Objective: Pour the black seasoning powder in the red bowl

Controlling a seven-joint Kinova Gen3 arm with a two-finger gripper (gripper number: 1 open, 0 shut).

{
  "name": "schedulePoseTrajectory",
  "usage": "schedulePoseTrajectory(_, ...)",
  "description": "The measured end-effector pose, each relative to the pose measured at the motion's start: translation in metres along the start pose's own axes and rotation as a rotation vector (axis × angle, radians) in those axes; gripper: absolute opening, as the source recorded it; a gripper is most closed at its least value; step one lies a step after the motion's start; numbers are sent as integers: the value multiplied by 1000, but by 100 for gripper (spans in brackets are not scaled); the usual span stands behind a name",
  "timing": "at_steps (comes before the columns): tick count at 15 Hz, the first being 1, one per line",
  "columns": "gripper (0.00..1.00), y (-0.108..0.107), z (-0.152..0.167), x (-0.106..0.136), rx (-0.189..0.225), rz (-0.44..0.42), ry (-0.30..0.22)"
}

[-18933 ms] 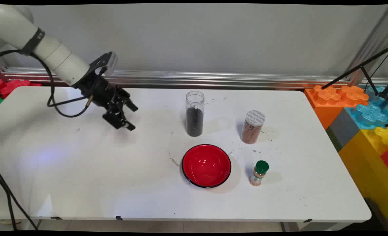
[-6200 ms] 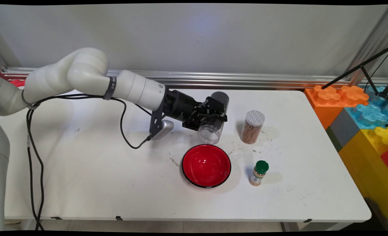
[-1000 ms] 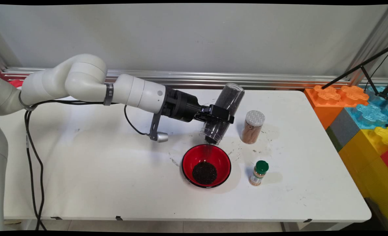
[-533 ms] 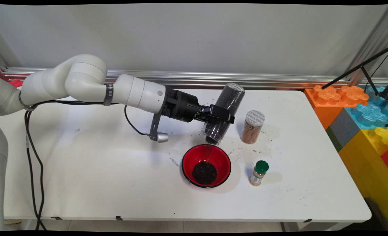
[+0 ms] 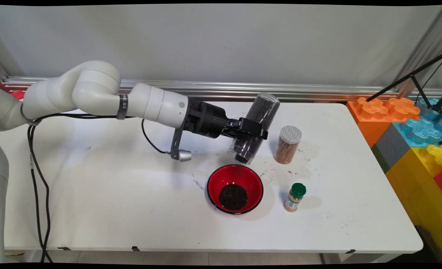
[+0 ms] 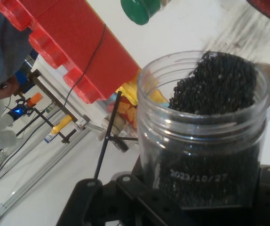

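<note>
Jaws: I see the gripper (image 5: 251, 131) clamped around the middle of a clear jar (image 5: 254, 127), its jaws closed against the jar's sides.
Jar position: I have it tilted mouth-down above the bench (image 5: 131, 194), base raised toward the wall, mouth just above the far rim of the red bowl (image 5: 213, 186).
Jar contents: small black beads (image 6: 215, 84) crowd at the open mouth in the hand view; a date is printed on the jar wall.
Bowl: a dark heap of beads (image 5: 233, 196) lies in its bottom.
Neighbours: a grey-lidded jar of brown stuff (image 5: 287, 145) stands upright just right of the tilted jar; a green-capped spice bottle (image 5: 295, 197) stands right of the bowl.
</note>
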Motion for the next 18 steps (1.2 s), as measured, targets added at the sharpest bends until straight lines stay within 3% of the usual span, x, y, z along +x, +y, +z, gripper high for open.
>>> schedulePoseTrajectory(18, 0, -6, -6, -6, 9, -2, -24)
